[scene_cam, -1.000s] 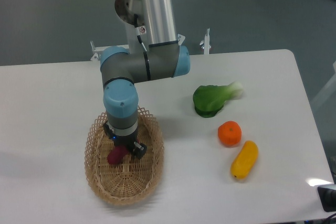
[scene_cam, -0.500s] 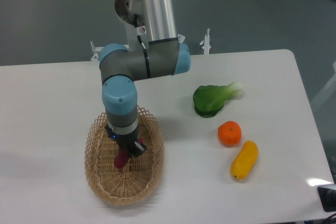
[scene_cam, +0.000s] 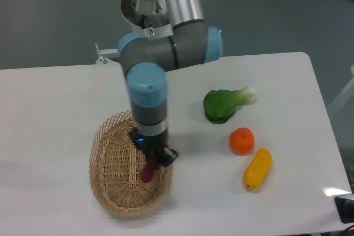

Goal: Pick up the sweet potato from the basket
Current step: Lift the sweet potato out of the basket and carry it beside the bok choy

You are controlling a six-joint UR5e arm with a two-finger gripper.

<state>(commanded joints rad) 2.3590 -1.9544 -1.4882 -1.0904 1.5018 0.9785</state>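
My fingers (scene_cam: 150, 162) are clamped on the sweet potato (scene_cam: 147, 171), which hangs tilted over the right side of the basket (scene_cam: 113, 153). On the surface (scene_cam: 55, 103) to the right lie greens (scene_cam: 220, 104), an orange (scene_cam: 241, 140) and a yellow fruit (scene_cam: 258, 168).

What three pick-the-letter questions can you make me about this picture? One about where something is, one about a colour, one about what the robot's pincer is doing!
1. Where is the orange?
A. in the basket
B. on the table between the green vegetable and the yellow fruit
C. in the pincer

2. What colour is the sweet potato?
A. dark purple
B. yellow
C. green

3. What is the pincer doing?
A. hanging open
B. holding the sweet potato over the basket
C. squeezing the orange

Answers:
1 B: it lies below the green vegetable and above the yellow fruit.
2 A: it looks magenta-purple.
3 B: the sweet potato hangs from it.
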